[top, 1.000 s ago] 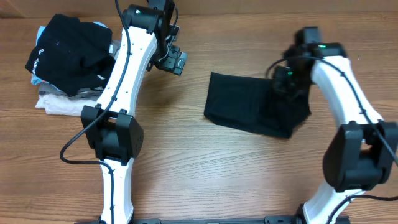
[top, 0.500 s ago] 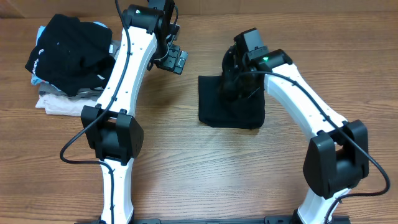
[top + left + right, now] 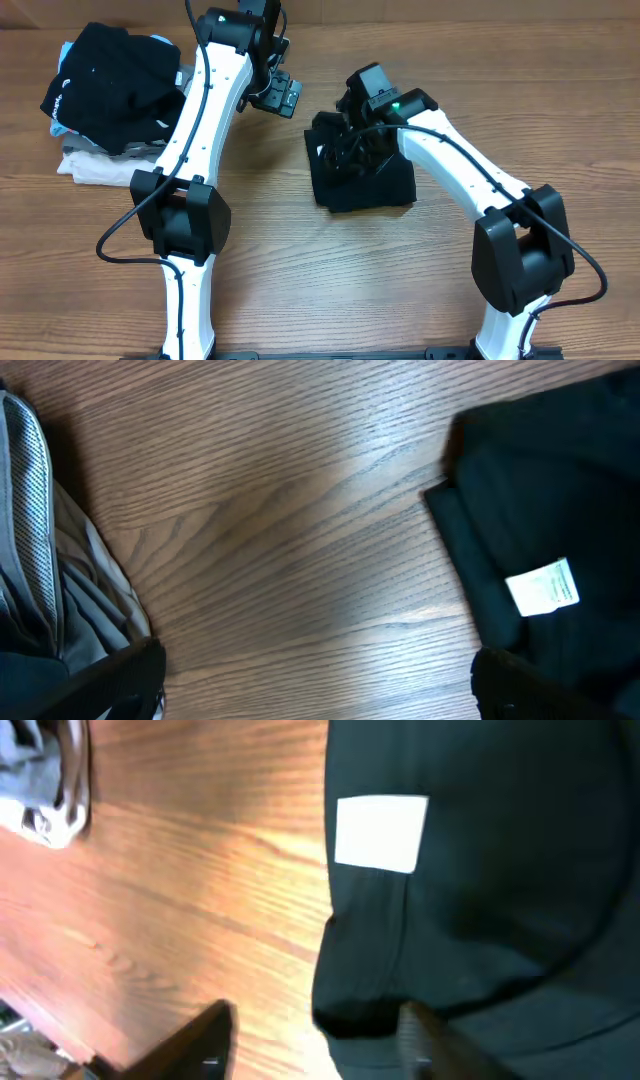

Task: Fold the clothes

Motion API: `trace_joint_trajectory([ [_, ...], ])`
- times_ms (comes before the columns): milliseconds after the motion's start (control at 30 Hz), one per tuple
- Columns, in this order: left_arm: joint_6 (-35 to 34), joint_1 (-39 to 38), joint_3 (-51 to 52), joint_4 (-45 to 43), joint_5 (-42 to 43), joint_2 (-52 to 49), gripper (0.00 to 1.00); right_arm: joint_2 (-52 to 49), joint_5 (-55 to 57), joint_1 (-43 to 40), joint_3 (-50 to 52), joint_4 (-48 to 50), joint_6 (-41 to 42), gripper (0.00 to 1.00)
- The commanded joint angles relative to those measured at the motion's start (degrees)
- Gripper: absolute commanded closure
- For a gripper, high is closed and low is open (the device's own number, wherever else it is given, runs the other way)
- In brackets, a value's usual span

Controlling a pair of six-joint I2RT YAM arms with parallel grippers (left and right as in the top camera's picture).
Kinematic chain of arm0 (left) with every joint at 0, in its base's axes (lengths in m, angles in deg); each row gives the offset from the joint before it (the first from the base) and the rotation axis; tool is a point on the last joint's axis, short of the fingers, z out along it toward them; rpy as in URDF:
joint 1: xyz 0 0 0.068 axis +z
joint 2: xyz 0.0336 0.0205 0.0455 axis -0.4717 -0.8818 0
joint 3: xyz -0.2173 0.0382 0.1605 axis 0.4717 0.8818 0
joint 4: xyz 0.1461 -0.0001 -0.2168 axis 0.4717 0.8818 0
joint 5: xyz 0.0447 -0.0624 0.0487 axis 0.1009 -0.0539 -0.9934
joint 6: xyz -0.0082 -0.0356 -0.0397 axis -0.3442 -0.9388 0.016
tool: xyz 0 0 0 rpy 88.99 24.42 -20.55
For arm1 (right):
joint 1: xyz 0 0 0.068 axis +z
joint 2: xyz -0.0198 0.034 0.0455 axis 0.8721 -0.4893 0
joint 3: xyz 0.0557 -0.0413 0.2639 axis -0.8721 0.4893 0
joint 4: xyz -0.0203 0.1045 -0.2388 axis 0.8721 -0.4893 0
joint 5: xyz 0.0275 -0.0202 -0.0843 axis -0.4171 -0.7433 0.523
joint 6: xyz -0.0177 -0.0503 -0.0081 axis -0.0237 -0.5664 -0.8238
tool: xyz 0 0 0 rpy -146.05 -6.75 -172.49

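Black fabric lies in two places. At the far left, the pile of other garments [image 3: 110, 80] (a black one with white lettering over grey and cream ones) sits at the edge of the worktop [image 3: 300, 270] and plays no part in the job. Next, the left claw [image 3: 280, 97] hovers over bare wood between that pile and the shirt, fingers spread wide and holding nothing. At the centre, the black T-shirt [image 3: 365, 180] lies on the worktop as a compact, roughly square packet of several layers, with its white label [image 3: 381, 832] showing on top. The right claw [image 3: 312, 1038] hangs low over the packet's left edge. Its fingers are apart, and the folded edge lies between them unpinched. We judge the folding all but done. What may be left is tidying the rumpled upper-left corner and drawing the right arm clear.
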Motion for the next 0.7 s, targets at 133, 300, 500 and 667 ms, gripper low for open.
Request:
trace_joint_trajectory([
  [133, 0.87, 0.15, -0.7, -0.2, 1.05, 0.24, 0.0, 8.79, 11.19, -3.26, -1.33, -3.06, -0.02, 0.33],
  [300, 2.08, 0.09, 1.7, 0.24, 14.12, 0.24, 0.0, 9.09, 17.7, -9.14, -1.33, -7.61, -0.02, 0.24],
  [500, 3.39, -0.68, 15.63, -4.74, 28.06, 0.24, 0.0, 9.09, 17.44, -18.8, -1.31, -10.4, -0.83, 0.11],
  [667, -1.99, -0.66, 26.34, -13.49, 35.58, 0.24, 0.0, 9.09, 17.49, -23.26, -1.31, -11.32, -1.55, 0.11],
])
